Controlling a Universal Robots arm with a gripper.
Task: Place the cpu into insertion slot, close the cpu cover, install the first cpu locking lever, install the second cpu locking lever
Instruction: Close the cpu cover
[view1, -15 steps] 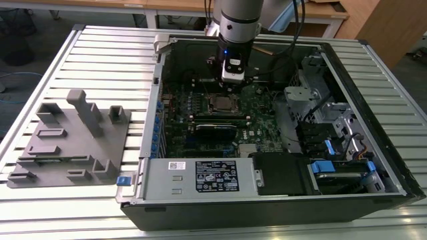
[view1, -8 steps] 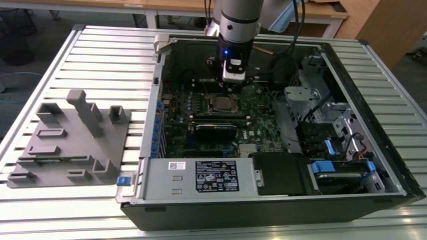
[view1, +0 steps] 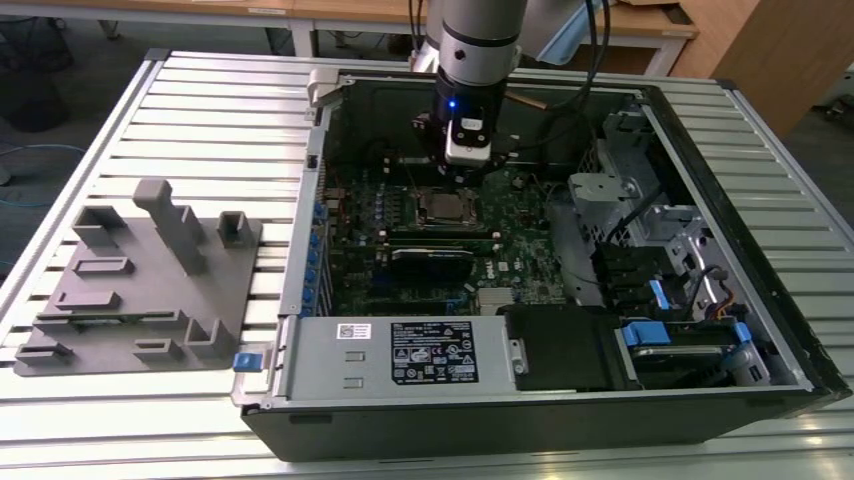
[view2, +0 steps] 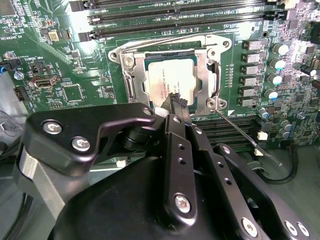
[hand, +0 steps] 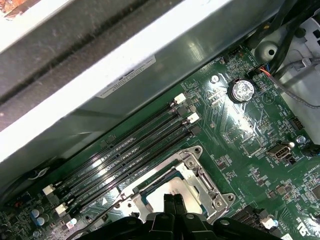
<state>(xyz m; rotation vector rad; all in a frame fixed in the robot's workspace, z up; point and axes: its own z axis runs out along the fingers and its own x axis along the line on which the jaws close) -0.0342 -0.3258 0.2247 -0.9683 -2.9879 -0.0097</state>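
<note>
Pincer (view2: 176, 101) matte black, tips together, over square silvery cpu (view2: 167, 75)

Even overhead light leaves the ribbed table (view1: 200, 110) bright in the exterior view, the inside of the computer case (view1: 561, 425) dimmer and shaded by its walls. In the first wrist view glare washes the metal case wall (hand: 150, 85) and streaks the green board (hand: 240, 135); the cpu (view2: 167, 75) top gleams pale in the second wrist view
</note>
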